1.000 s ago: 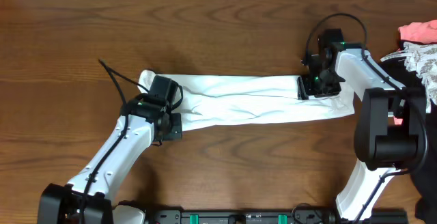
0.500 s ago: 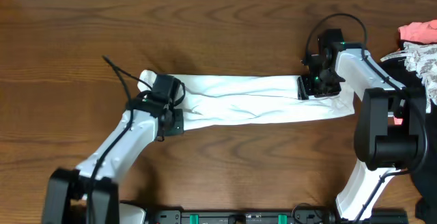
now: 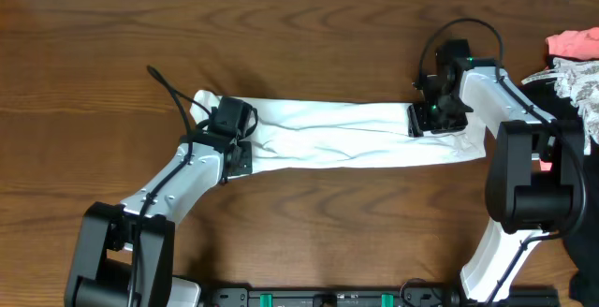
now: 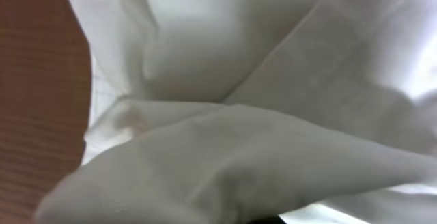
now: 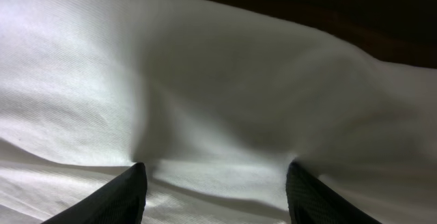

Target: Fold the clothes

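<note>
Dark brown wood-grain table (image 3: 309,26) fills the overhead view, with a pale strip along its far edge. Across the middle lies the T-shirt (image 3: 337,138), white, thin and soft, folded into one long, slightly wrinkled band running from one arm to the other.

Much is hidden. The left gripper (image 3: 241,144) sits on the band's left end, and its fingertips are covered by its own black body from above. Its wrist camera shows only rumpled white cloth pushed up close to the lens, blurred, with a sliver of table at the left; no finger can be seen there. The jaws are closed, and the cloth bunched around them appears to be pinched between them.

The right gripper (image 3: 419,120) rests on the band's right end. In its wrist view, two dark fingers (image 5: 126,197) stand apart, cut off by the lower edge, their tips pressed into the cloth with a shallow dimple between them; the jaws are spread and grasp nothing. The weave shows as fine diagonal ribbing, and the background beyond is dark.

A small green light (image 3: 436,110) glows on the right arm. At the right edge, cut off, lie a pink cloth (image 3: 573,42) and a lacy white cloth (image 3: 573,84).
</note>
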`<action>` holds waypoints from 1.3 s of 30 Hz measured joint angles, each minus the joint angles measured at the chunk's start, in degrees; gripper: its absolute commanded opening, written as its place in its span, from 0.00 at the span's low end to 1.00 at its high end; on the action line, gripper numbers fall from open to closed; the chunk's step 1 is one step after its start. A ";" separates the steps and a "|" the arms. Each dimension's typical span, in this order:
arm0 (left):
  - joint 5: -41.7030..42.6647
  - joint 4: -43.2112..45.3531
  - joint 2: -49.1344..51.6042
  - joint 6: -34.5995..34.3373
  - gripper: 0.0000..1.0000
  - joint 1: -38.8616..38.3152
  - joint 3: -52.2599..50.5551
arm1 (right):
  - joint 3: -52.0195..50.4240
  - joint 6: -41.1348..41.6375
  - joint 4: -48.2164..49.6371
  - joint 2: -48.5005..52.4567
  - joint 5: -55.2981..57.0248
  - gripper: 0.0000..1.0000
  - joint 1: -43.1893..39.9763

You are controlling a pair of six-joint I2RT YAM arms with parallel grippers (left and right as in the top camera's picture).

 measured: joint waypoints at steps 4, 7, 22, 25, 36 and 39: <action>-1.20 0.20 0.00 1.53 0.13 0.00 0.00 | 0.00 0.00 0.02 0.00 0.02 0.64 0.00; -2.54 0.26 0.00 2.45 0.13 0.00 0.00 | 0.00 0.00 0.02 0.00 0.00 0.64 0.00; -4.22 -0.09 0.00 3.91 0.13 2.10 0.68 | 0.00 0.00 0.07 0.00 0.00 0.64 0.02; -4.20 0.48 0.00 4.11 0.14 3.32 0.85 | 0.00 0.00 0.04 0.00 0.00 0.64 0.02; -2.62 6.08 0.00 4.11 0.15 4.48 1.40 | 0.00 0.00 0.07 0.00 0.02 0.64 0.02; -2.43 6.25 0.00 4.11 0.14 4.48 1.40 | 0.00 0.00 0.07 0.00 0.02 0.64 0.02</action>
